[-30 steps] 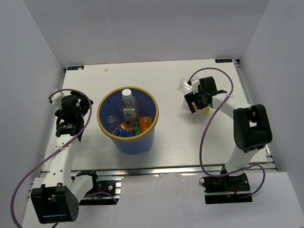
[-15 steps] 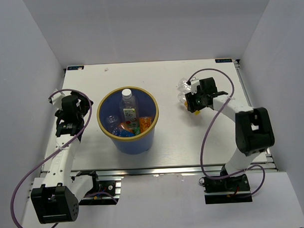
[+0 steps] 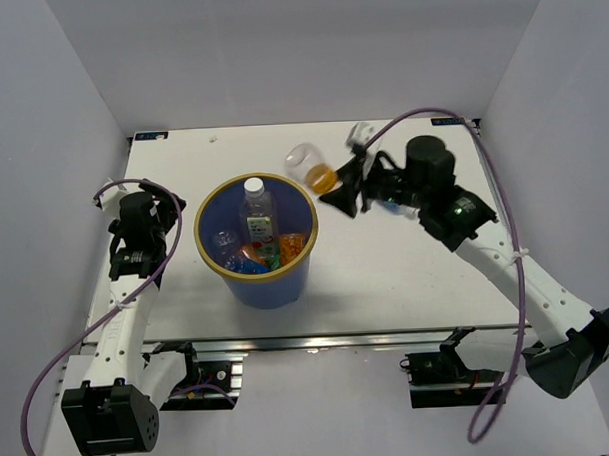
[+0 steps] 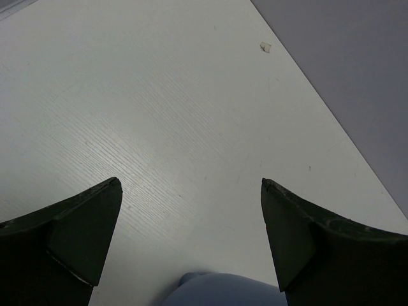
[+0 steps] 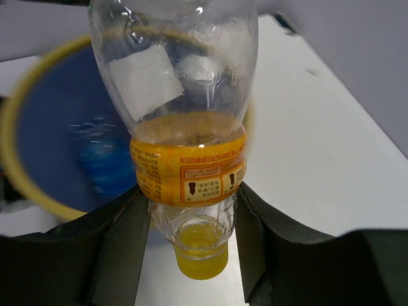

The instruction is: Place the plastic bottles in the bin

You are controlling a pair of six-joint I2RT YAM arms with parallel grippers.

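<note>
My right gripper (image 3: 339, 189) is shut on a clear plastic bottle (image 3: 310, 168) with a yellow-orange label, holding it in the air just right of the bin's far rim. In the right wrist view the fingers (image 5: 121, 248) clamp the neck of that bottle (image 5: 185, 127), just above its yellow cap (image 5: 201, 258). The bin (image 3: 201, 244), blue with a tan rim, stands left of centre. In it are a clear bottle with a white cap (image 3: 255, 205) and orange bottles (image 3: 285, 251). My left gripper (image 3: 144, 212) hangs open left of the bin, holding nothing.
The left wrist view shows my open gripper (image 4: 191, 191) over bare white table (image 4: 159, 95), with a small white scrap (image 4: 266, 46) near the wall. White walls enclose the table on three sides. The bin's rim (image 5: 19, 127) looms blurred behind the held bottle.
My right gripper has closed on the clear bottle at the right of the table, lifted it and swung it left toward the bin. The left arm has barely moved.
</note>
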